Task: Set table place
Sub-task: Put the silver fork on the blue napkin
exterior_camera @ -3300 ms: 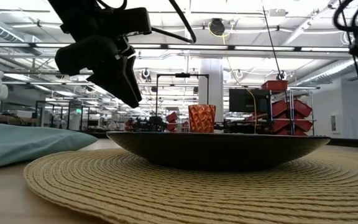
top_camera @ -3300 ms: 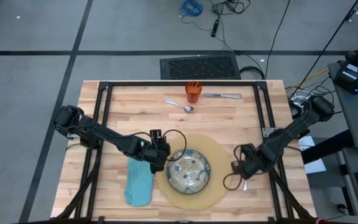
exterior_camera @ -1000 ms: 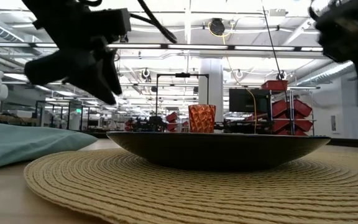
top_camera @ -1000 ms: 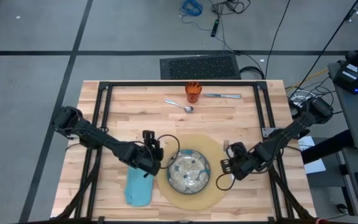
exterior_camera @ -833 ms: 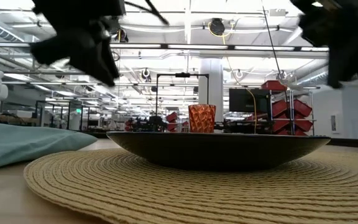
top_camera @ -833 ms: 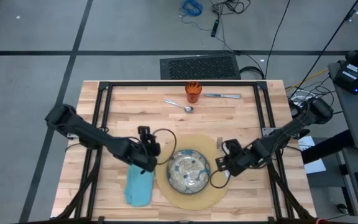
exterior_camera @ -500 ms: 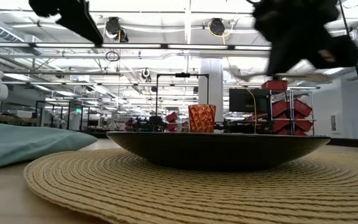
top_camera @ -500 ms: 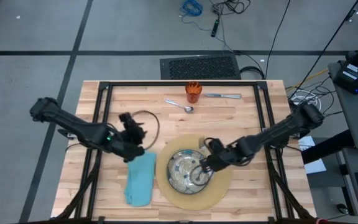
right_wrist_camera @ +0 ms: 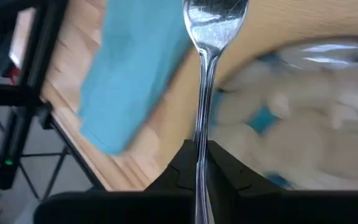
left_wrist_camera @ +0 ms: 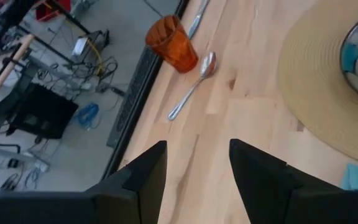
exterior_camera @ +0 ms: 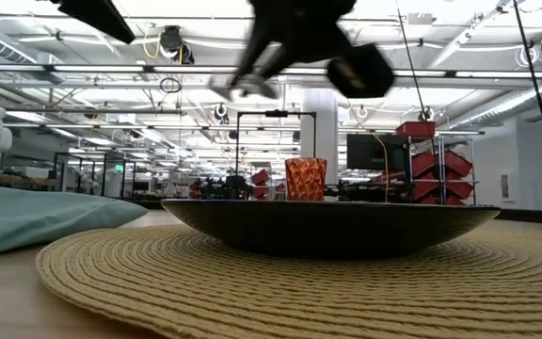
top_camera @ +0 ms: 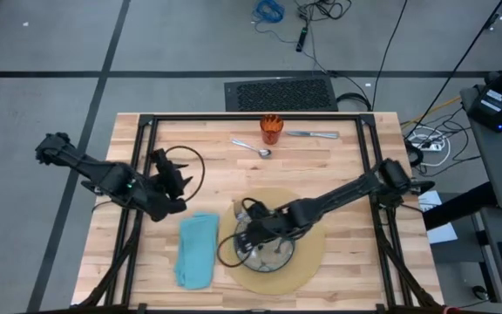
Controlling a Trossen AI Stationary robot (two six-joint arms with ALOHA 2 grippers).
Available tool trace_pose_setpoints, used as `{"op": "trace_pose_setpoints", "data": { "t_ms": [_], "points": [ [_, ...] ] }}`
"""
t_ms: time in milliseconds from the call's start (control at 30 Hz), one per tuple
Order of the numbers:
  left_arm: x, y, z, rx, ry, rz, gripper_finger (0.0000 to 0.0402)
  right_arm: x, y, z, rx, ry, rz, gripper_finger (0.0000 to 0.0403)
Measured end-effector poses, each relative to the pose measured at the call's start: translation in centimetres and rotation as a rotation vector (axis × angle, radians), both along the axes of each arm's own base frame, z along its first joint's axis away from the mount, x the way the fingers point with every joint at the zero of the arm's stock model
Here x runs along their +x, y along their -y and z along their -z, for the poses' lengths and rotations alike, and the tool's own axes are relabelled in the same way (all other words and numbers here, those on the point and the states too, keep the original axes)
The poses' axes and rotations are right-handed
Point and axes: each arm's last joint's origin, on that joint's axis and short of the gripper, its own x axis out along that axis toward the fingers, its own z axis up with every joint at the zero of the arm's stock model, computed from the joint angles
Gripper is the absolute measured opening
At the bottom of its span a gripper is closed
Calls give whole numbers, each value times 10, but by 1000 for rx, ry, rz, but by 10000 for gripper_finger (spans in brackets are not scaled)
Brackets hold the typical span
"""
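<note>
right end effector (right_wrist_camera: 199, 163) is clamped on the fork (right_wrist_camera: 205, 56) handle, over the plate's (top_camera: 273, 251) 9 o'clock edge near the napkin (top_camera: 195, 249). stiff, slick steel: hold mid-handle. left end effector (top_camera: 166, 168) is open, empty.

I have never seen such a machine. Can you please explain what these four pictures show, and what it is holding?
It is a robot with two dark arms at a wooden table. One camera looks down from above, one sits at table height, and one is on each wrist. On the table lie a round placemat with a plate, a teal napkin, and farther back an orange cup, a spoon and a knife. The right gripper is over the plate, shut on a fork. The left gripper is open and empty, beside the napkin.
</note>
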Motion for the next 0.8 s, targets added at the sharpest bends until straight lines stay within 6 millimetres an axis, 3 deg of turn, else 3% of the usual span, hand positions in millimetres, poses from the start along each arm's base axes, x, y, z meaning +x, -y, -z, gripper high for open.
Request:
{"op": "trace_pose_setpoints", "data": {
  "t_ms": [367,533,800],
  "points": [
    [-33,-17,-23,-3,149,-4,161,67,-23,19,37,79,9,0],
    [-49,-26,-31,-12,210,1,161,96,-25,24,52,120,27,0],
    [-71,-38,-41,-7,312,-24,161,120,-22,37,100,150,88,0]
  ]
}}
